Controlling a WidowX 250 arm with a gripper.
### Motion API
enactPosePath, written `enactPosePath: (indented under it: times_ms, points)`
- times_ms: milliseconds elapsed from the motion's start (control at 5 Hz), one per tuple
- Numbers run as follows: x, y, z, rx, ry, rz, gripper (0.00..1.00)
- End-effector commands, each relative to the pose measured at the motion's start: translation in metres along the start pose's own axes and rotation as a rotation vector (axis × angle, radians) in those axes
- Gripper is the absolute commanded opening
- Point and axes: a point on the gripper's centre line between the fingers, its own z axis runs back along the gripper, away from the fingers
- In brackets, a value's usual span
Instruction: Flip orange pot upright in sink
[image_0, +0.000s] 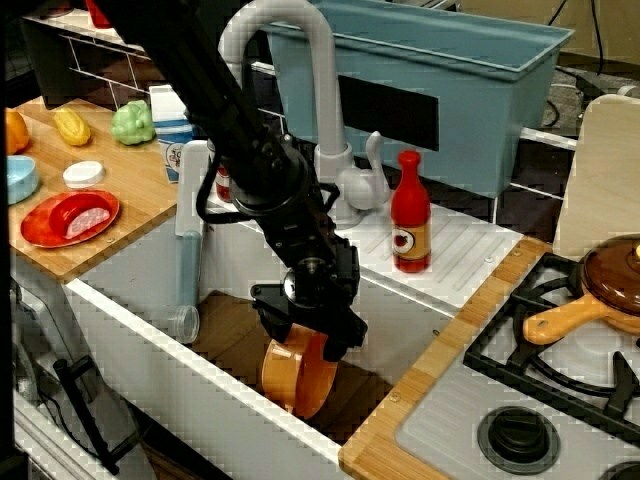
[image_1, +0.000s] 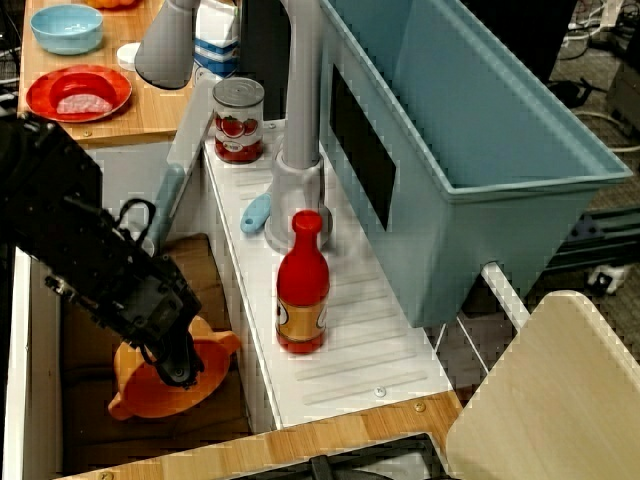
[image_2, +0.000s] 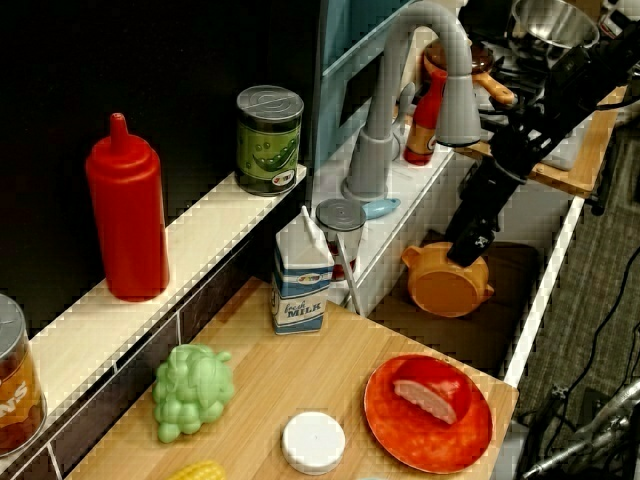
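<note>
Nearest to where I stand is the white front wall of the sink (image_0: 190, 350), a deep basin with a brown floor, its gooseneck faucet (image_0: 300, 60) rising at the back. Behind that sits a big blue-grey tub (image_0: 440, 80), and to the side a stove with a brown-lidded pan (image_0: 600, 290).

Reaching down into the basin is the black arm, and its gripper (image_0: 305, 325) is right at the orange pot (image_0: 295, 375). From the side view its fingers seem closed on the pot's rim, one inside and one outside, though the black housing hides the tips, so I judge it to be holding rather than see it plainly.

The pot hangs directly beneath the gripper, low in the basin near the stove-side corner. It is tipped on edge: in the front view it stands nearly on its rim, and from the counter view its flat underside faces outward. So its axis lies roughly sideways rather than vertical, and I'd guess a further roll of the wrist is needed before the mouth faces up.

Up close it is a small, shallow, round piece of glossy orange plastic, with a little tab handle poking out at either side.

On the ledge stands a red bottle (image_0: 410, 215).
</note>
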Motion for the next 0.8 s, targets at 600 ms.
enactPosePath:
  times_ms: [600]
  points:
    - [0.0161,0.0121,-0.0055,0.075,0.039,-0.151,0.0]
